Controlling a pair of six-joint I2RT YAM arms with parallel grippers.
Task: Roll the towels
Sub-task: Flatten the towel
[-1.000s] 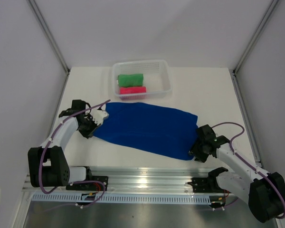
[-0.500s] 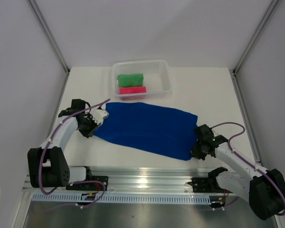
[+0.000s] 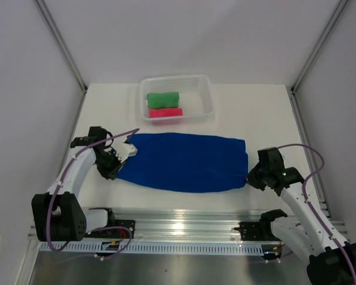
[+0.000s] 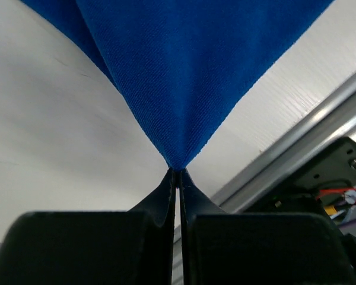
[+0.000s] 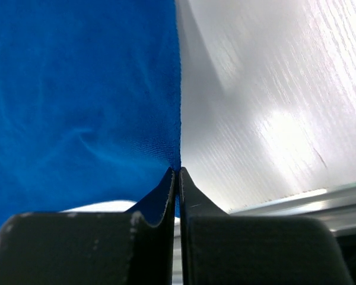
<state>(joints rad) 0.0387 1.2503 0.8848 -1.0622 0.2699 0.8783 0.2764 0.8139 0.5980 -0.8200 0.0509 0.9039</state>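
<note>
The blue towel (image 3: pixel 184 162) is spread out at mid-frame, its near corners lifted, long axis left to right. The left claw (image 4: pixel 177 173) is clamped on its left tip, and the right claw (image 5: pixel 177 172) on its right edge, apparently the near corner. The cloth is soft and fine-napped. A green roll (image 3: pixel 163 98) and a pink roll (image 3: pixel 165 112) sit in the mesh basket (image 3: pixel 208 95) at upper centre.

The left gripper (image 4: pixel 177 172) sits at 6 o'clock, its dark jaws pressed together on one corner of the blue towel (image 4: pixel 184 65). From that pinched point the cloth fans out wide toward 12 o'clock, a fold running along its 10 o'clock side. White desk (image 4: pixel 53 136) shows on both sides. Toward 4 o'clock lie a metal rail (image 4: pixel 296 142) and a black bracket (image 4: pixel 320 178) with red and yellow wires (image 4: pixel 338 196).
</note>
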